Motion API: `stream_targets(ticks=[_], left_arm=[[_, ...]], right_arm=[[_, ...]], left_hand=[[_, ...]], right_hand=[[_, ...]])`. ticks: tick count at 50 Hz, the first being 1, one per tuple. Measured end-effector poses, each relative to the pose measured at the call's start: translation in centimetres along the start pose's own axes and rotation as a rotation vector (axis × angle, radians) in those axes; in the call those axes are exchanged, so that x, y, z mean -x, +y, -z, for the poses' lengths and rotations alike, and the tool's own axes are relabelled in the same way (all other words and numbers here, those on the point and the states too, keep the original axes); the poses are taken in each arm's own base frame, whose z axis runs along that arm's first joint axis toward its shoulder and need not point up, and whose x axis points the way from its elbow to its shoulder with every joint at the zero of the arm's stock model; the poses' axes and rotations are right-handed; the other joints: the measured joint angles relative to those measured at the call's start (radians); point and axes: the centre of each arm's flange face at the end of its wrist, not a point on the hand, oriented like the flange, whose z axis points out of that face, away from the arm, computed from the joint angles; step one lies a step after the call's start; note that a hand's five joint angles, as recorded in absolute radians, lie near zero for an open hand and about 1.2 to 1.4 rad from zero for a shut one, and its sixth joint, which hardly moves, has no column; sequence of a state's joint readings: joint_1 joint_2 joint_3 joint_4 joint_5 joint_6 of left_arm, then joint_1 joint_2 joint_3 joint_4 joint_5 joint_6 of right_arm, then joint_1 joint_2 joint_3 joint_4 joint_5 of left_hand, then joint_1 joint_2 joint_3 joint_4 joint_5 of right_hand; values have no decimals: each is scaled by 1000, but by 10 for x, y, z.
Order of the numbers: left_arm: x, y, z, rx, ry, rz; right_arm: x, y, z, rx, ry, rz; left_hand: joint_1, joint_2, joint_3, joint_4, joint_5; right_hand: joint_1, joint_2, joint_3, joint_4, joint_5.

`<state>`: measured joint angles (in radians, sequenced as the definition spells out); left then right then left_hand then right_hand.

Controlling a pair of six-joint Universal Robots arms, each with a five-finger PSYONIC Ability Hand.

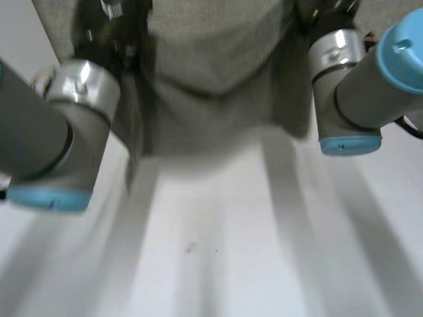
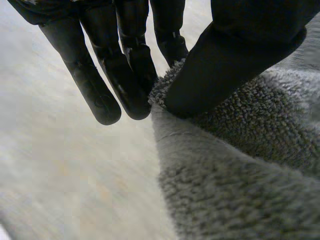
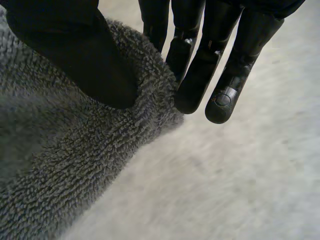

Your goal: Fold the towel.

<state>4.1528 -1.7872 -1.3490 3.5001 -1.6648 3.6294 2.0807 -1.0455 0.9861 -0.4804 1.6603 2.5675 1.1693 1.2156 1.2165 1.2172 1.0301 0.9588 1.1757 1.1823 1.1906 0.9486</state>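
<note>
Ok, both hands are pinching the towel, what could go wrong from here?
The left hand pinches the towel at its very corner, with some fingers off the cloth; it could slip out.
The right hand grips just as close to the edge; a tug might free it.
The towel sags in the middle, so it may land creased.

Head view: from between and behind left arm (image 1: 46, 145) and right arm (image 1: 357, 92), facing steeply down past grey towel (image 1: 218, 59) onto table (image 1: 218, 264), close in. Left wrist view: looking along left hand (image 2: 125, 70), pressed up near towel edge. Right wrist view: looking along right hand (image 3: 200, 75), equally near. Shared across all three: towel
</note>
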Motion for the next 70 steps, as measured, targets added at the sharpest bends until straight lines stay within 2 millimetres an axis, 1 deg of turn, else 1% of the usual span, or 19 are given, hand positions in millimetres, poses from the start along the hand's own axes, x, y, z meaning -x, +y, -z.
stream_targets(ticks=[2, 5, 7, 11, 13, 14, 18, 24, 29, 31, 32, 34, 35, 38, 43, 48, 54, 59, 70], left_arm=[[13, -20, -26, -124, -99, 10], [18, -24, -35, -167, -152, 18], [17, -19, -35, -163, -162, 19], [3, 18, -21, -69, -128, 6], [-8, 42, -7, 6, -90, -6], [-17, 63, 8, 75, -52, -17], [-37, 106, 46, 235, 37, -41], [-54, 148, 107, 461, 163, -73], [-56, 154, 144, 601, 247, -91], [-55, 150, 160, 668, 289, -98], [-53, 147, 165, 691, 304, -100], [-53, 147, 165, 691, 304, -100], [-50, 139, 176, 737, 342, -105], [-47, 129, 180, 753, 364, -104], [-38, 101, 172, 690, 364, -83], [-28, 77, 146, 567, 323, -52], [-20, 69, 119, 494, 278, -31], [-24, 86, 92, 490, 267, -4], [-47, 134, 63, 535, 356, 21]], right_arm=[[-14, -15, -3, -81, 82, -63], [-11, -10, 4, -76, 63, -68], [-7, -2, 9, -51, 29, -59], [11, 34, 38, 92, -142, -15], [19, 49, 52, 158, -220, -2], [28, 66, 72, 240, -322, 11], [44, 92, 115, 391, -510, 36], [55, 110, 167, 568, -717, 108], [51, 109, 197, 710, -841, 156], [47, 104, 207, 782, -887, 163], [44, 101, 211, 813, -903, 162], [44, 101, 211, 813, -903, 162], [41, 97, 215, 850, -917, 155], [37, 94, 218, 887, -916, 135], [21, 85, 206, 913, -811, 43], [5, 79, 185, 858, -674, -34], [-8, 76, 165, 793, -551, -105], [-15, 77, 155, 763, -484, -154], [-11, 78, 159, 772, -503, -160]], left_hand=[[0, 0, 0, 0, 0], [0, 0, 0, 0, 0], [0, 0, 0, 0, 0], [0, 0, 0, 0, 1], [0, 0, 0, 0, 1], [0, 0, 0, 0, 1], [0, 0, 0, 0, 1], [0, 0, 0, 0, 1], [-12, -62, -63, -63, -43], [-224, -238, -237, -239, -228], [-224, -238, -237, -239, -228], [-224, -238, -237, -239, -228], [-463, -517, -506, -510, -497], [-637, -670, -671, -673, -662], [-747, -800, -800, -803, -791], [-763, -821, -820, -823, -812], [-770, -823, -824, -827, -815], [-770, -821, -822, -824, -811], [-753, -796, -797, -798, -783]], right_hand=[[0, 0, 0, 0, 0], [0, 1, 3, 0, 10], [0, 1, 6, 0, 11], [0, 2, 7, 0, 13], [0, 6, 7, 0, 13], [0, 6, 7, 1, 13], [0, 6, 7, 4, 13], [0, 6, 7, 4, 13], [-95, -170, -175, -183, -111], [-120, -211, -203, -211, -137], [-326, -441, -450, -459, -374], [-326, -441, -450, -459, -374], [-487, -644, -667, -671, -597], [-551, -711, -739, -748, -678], [-601, -759, -786, -803, -740], [-601, -759, -786, -803, -740], [-601, -759, -786, -803, -740], [-601, -759, -786, -803, -740], [-601, -759, -786, -803, -740]])
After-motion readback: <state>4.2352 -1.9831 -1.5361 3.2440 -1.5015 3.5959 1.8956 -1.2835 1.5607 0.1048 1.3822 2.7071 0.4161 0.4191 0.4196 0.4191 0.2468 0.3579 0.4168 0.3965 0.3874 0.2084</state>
